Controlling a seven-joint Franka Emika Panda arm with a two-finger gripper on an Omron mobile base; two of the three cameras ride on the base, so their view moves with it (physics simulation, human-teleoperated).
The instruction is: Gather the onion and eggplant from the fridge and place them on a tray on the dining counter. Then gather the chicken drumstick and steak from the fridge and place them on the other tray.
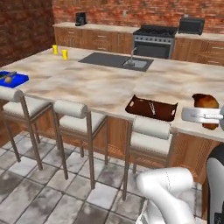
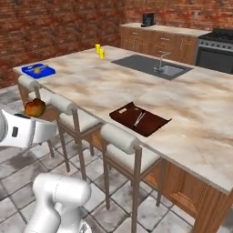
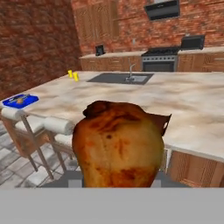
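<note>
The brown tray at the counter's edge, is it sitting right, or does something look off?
It looks right: the other tray sits about parallel to the dining counter edge, its near side a little in from the rim above a stool. The gripper carries the chicken drumstick.

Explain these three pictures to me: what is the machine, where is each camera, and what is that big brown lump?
It is a white robot arm on a driving base in a simulated kitchen. Two cameras ride behind it, left and right; the third sits on its hand. The lump is the chicken drumstick, held in the gripper and looming large in the hand view. On the dining counter lie the other tray, dark brown, near the stools, a blue box, two yellow items and a sink.
</note>
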